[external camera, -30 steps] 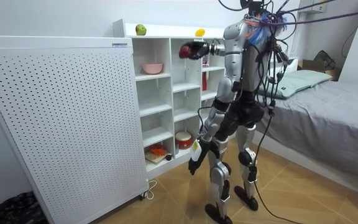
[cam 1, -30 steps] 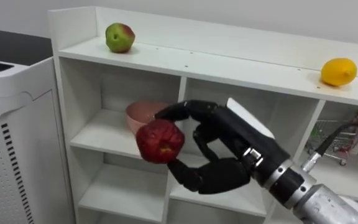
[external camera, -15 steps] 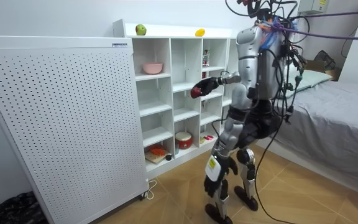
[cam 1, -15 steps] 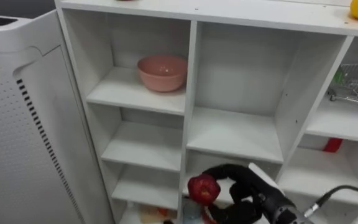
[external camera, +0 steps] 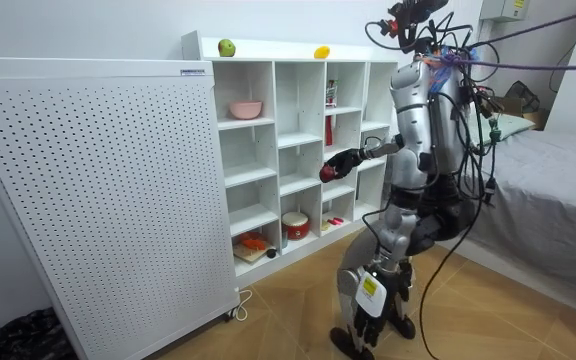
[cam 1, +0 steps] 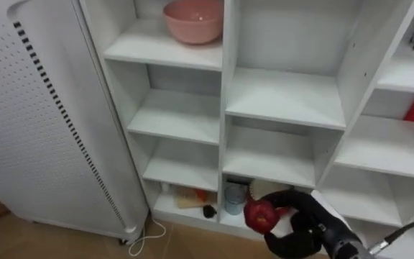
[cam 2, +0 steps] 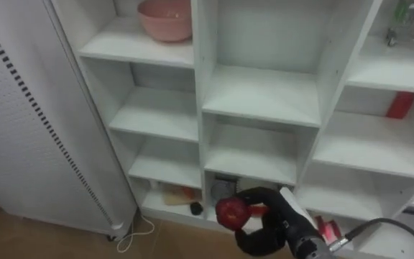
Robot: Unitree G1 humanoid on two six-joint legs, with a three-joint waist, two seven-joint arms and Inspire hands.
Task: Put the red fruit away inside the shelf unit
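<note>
At six o'clock we see our right hand (cam 2: 275, 219), its dark fingers curled round a red apple (cam 2: 232, 211), in front of the lowest row of the white closet (cam 2: 261, 93). A pink bowl (cam 2: 165, 18) sits in the compartment at eleven o'clock, and a red object (cam 2: 399, 105) stands at two o'clock. A white perforated panel (cam 2: 27, 108) stands at nine o'clock, just beside the closet.

pink bowl (cam 1: 193, 20): top cut off | right hand (cam 1: 304, 232): cut at bottom | shelf clutter (cam 1: 189, 196): unclear
</note>
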